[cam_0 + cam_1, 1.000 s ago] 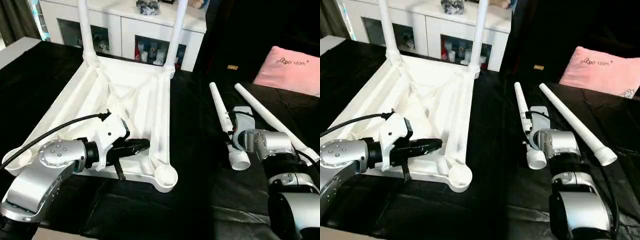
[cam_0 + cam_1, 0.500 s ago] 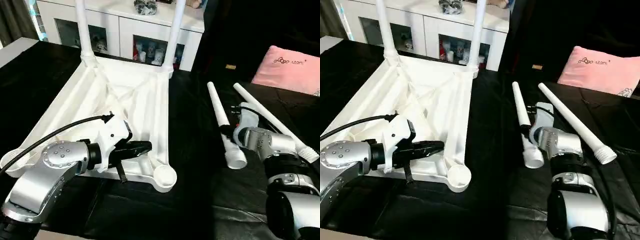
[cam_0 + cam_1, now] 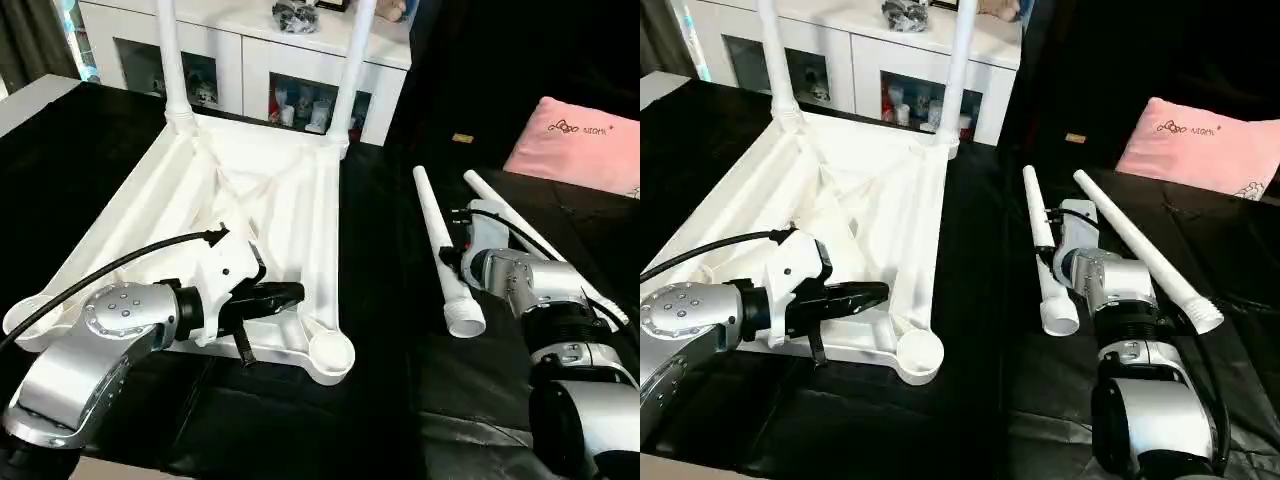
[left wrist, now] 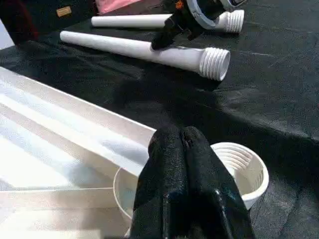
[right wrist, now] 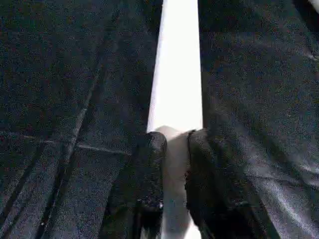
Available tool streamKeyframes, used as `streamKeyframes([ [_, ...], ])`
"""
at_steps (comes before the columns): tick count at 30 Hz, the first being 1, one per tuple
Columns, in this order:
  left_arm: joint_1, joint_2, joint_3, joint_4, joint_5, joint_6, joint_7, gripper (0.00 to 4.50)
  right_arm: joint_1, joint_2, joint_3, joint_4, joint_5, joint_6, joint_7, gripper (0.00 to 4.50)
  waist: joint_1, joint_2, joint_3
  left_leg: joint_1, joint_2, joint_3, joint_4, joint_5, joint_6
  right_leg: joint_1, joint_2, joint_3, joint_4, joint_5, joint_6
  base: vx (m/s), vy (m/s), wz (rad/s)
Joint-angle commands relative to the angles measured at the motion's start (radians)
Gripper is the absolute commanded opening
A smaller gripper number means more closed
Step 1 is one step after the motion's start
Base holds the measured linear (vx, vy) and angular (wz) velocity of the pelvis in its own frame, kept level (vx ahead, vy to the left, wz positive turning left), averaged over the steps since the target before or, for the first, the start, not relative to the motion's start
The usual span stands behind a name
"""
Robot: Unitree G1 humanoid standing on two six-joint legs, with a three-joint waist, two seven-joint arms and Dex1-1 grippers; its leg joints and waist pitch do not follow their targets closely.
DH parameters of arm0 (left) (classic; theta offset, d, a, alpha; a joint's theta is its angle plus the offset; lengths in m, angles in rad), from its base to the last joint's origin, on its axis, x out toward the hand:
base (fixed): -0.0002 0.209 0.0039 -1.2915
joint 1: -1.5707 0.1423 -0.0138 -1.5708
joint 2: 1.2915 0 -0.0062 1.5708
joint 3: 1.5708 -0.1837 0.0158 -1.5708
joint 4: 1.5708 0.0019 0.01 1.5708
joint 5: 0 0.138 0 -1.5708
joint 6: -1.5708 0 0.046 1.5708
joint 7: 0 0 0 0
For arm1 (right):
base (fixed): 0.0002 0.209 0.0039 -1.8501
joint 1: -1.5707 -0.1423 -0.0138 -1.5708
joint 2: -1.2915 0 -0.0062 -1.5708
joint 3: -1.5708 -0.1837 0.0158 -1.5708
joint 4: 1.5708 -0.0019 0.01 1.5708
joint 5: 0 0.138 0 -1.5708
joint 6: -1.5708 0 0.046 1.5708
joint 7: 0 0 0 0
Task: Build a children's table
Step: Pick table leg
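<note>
The white tabletop (image 3: 270, 190) lies upside down on the black cloth, ribs up. Two white legs (image 3: 170, 60) (image 3: 350, 70) stand upright in its far corner sockets. My left gripper (image 3: 295, 292) is shut and empty. It hovers low over the near edge, just beside the empty near-right socket (image 4: 244, 169). Two loose legs lie to the right. My right gripper (image 5: 174, 144) clasps the nearer leg (image 3: 437, 240) at mid-length, one finger (image 5: 149, 164) on each side. The other loose leg (image 3: 1140, 250) lies just beyond, its threaded end towards me.
A white glass-doored cabinet (image 3: 250, 60) stands behind the tabletop. A pink cushion (image 3: 590, 140) rests at the far right on the cloth. The left arm's black cable (image 3: 120, 265) arcs over the tabletop's near-left part.
The right gripper's fingers have closed in around the nearer loose leg, and that leg has shifted slightly left. The left arm has stayed put.
</note>
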Motion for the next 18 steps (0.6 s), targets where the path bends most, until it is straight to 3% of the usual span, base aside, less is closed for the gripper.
streamKeyframes([
  [1,-0.010,-0.002,-0.019,-0.019,-0.006,0.009,0.004,0.00,0.015,-0.009,0.004,0.004,-0.006,-0.012,0.014,0.51,-0.003,0.019,-0.057,0.000,0.010,0.018,-0.065,-0.089,-0.060,0.041,-0.066,0.044,-0.074,0.015,-0.141,0.000,0.000,0.00],
  [5,-0.010,-0.003,-0.023,-0.020,-0.003,0.010,0.005,0.00,0.019,-0.018,0.046,0.010,-0.041,-0.030,0.023,0.13,-0.005,0.020,-0.057,-0.001,0.010,0.017,-0.065,-0.078,-0.059,0.041,-0.064,0.043,-0.073,0.036,-0.146,0.000,0.000,0.00],
  [6,-0.010,-0.004,-0.024,-0.019,-0.003,0.010,0.005,0.00,0.020,-0.018,0.047,0.011,-0.040,-0.038,0.027,0.55,-0.004,0.025,-0.057,-0.001,0.010,0.016,-0.065,-0.081,-0.060,0.041,-0.065,0.043,-0.073,0.033,-0.147,0.000,0.000,0.00],
  [8,-0.014,-0.006,-0.029,-0.017,0.000,0.009,0.006,0.00,0.026,-0.012,0.023,0.009,-0.023,-0.079,0.017,0.54,-0.004,0.021,-0.057,-0.001,0.010,0.018,-0.065,-0.085,-0.059,0.042,-0.065,0.044,-0.074,0.036,-0.148,0.000,0.000,0.00],
  [10,-0.015,-0.007,-0.030,-0.016,0.001,0.009,0.006,0.00,0.025,-0.011,0.013,0.011,-0.015,-0.088,0.019,0.85,-0.003,0.024,-0.057,0.000,0.011,0.018,-0.065,-0.091,-0.060,0.041,-0.065,0.045,-0.074,0.036,-0.148,0.000,0.000,0.00],
  [12,-0.017,-0.006,-0.031,-0.015,0.001,0.009,0.005,0.00,0.032,-0.009,0.003,0.008,-0.003,-0.149,0.047,1.02,-0.003,0.023,-0.057,-0.001,0.011,0.018,-0.065,-0.094,-0.057,0.041,-0.065,0.044,-0.073,0.039,-0.150,0.000,0.000,0.00],
  [18,-0.016,-0.004,-0.033,-0.017,0.000,0.010,0.005,0.00,0.041,-0.007,-0.003,-0.014,0.007,-0.178,0.057,1.51,-0.004,0.022,-0.058,-0.002,0.010,0.017,-0.065,-0.073,-0.050,0.042,-0.064,0.044,-0.071,0.063,-0.154,0.000,0.000,0.00],
])
